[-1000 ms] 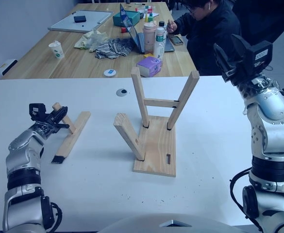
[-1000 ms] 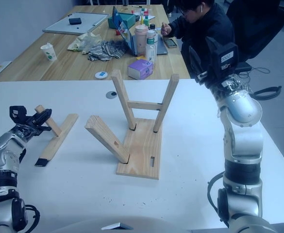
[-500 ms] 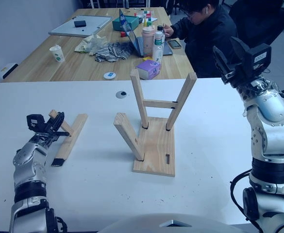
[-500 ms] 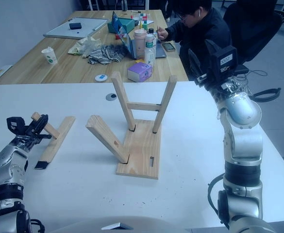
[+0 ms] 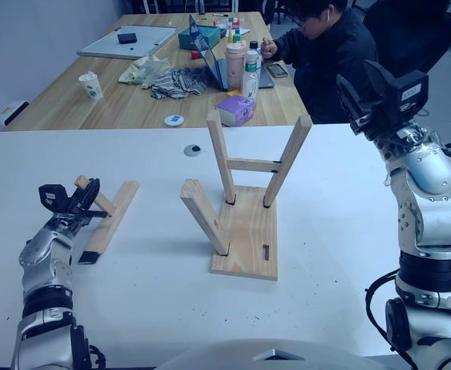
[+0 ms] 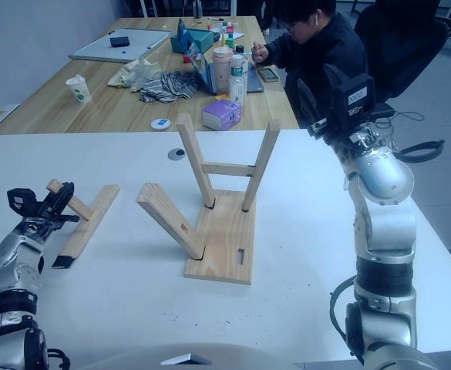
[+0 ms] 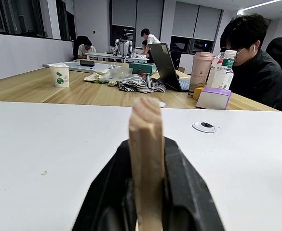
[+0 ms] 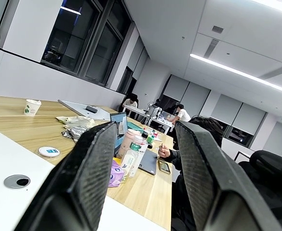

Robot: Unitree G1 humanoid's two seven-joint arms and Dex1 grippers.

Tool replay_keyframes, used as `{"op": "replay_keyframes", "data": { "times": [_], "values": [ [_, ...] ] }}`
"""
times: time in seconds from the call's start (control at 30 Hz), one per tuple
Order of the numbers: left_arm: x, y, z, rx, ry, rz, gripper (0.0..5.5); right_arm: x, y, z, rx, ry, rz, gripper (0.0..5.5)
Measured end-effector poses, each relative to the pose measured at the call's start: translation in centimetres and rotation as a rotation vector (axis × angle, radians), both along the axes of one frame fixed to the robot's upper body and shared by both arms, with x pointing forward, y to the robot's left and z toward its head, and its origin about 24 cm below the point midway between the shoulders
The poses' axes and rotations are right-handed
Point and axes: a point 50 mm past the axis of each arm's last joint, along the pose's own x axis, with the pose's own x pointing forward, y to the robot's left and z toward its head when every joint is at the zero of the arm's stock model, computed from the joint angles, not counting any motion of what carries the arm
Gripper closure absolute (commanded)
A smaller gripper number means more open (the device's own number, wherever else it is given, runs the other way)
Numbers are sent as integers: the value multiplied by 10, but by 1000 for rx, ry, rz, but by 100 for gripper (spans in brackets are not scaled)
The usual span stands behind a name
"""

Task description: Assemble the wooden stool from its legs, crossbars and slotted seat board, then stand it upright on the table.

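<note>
Step in hand: fetching the remaining leg. My left gripper (image 5: 89, 202) clamps the crossbar (image 5: 106, 205) of the loose leg (image 5: 116, 214), left of the seat board (image 5: 248, 243). My right gripper (image 5: 368, 89) hangs raised, jaws wide, empty. Next: lift and align with the vacant slot (image 5: 267, 251).

Bright ceiling strip light (image 8: 237, 68), soft, perhaps faint shadows
</note>
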Motion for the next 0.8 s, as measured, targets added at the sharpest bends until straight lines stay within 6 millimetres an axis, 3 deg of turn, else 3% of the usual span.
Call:
{"op": "replay_keyframes", "data": {
  "times": [0.27, 0.47, 0.6, 0.73, 0.8],
  "values": [
    [21, -17, 1, -19, 2, -46, 512, 1, 2, -2, -7, 8, 3, 328],
    [47, -66, -2, -63, -18, -163, 512, 2, 4, -4, -9, 17, 9, 328],
    [50, -82, -4, -66, -23, -213, 512, 2, 4, -4, -10, 17, 9, 328],
    [48, -86, -1, -21, -34, -200, 512, 2, 5, -5, -14, 20, 13, 328],
    [44, -85, 4, 7, -39, -185, 470, 2, 5, -5, -20, 19, 7, 328]
  ]
}}
